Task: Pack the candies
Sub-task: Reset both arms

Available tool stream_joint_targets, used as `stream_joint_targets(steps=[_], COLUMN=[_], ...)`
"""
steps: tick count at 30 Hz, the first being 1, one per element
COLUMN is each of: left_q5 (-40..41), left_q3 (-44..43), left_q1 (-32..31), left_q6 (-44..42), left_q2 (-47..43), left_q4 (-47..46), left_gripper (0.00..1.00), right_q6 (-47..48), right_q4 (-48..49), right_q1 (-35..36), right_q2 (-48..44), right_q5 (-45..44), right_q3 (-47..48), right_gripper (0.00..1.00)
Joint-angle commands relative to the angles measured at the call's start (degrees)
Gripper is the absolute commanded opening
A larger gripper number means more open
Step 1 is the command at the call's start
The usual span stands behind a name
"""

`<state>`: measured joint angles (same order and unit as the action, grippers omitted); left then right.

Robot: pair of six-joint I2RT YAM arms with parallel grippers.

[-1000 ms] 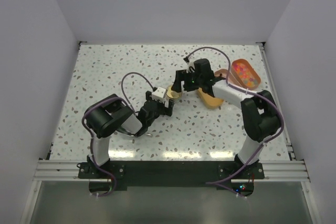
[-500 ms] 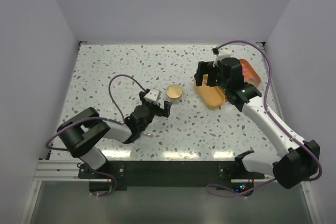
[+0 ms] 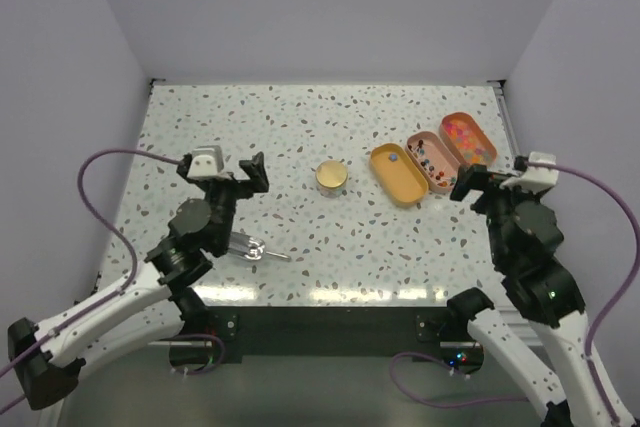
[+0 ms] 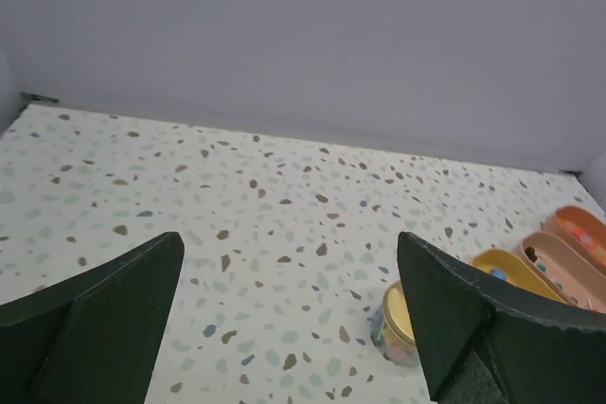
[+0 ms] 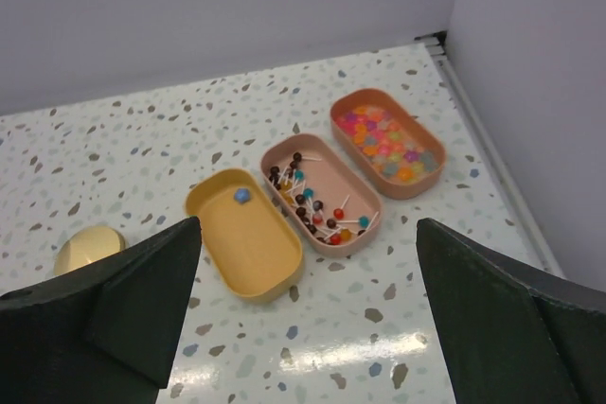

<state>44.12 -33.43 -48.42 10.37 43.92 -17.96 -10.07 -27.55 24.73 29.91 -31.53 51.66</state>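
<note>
The candies (image 5: pixel 383 139) lie heaped in the orange tray (image 5: pixel 413 192) at the far right of the bench (image 3: pixel 300 127). One stray blue sweet (image 5: pixel 241 195) sits in the yellow tray (image 5: pixel 251 257), and small ball-on-stick sweets fill the pink tray (image 5: pixel 329 169) between the two. To my eye these are feather-light, hard, smooth little beads. They would roll and squirt out of a pinch, and one alone is hardly a target for such broad fingers. I'd guess they go easier in bulk, by taking a tray at its rim or long wall and tipping it, or with the small metal tool (image 3: pixel 255 249) lying near the left arm. The tool looks like a scoop.

A gold-lidded jar (image 3: pixel 332 176) stands mid-bench. The left fingers (image 4: pixel 95 300) are spread as wide as they go, raised above the bench, touching nothing. The right fingers (image 5: pixel 123 300) are just as wide apart, hanging empty above the trays.
</note>
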Motion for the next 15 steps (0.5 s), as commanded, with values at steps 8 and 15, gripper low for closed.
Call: stream_joint_targets(steps=[8,15], left_q5=[18.2,20.3], left_q3=[0.3,4.0], left_q1=[-0.1,0.2], left_q6=[-12.9,-15.3], left_q2=[-21.5,-25.0], left_q4=[12.9,8.3], left_gripper=[1.0,1.0], right_q6=[13.3,13.8], right_q4=[4.4,2.3], right_q1=[0.1,0.1], right_q2=[-28.9,-28.0], right_q5=[-8.7,-8.5], right_q3=[-15.1,-14.6], right_gripper=[0.99,0.99])
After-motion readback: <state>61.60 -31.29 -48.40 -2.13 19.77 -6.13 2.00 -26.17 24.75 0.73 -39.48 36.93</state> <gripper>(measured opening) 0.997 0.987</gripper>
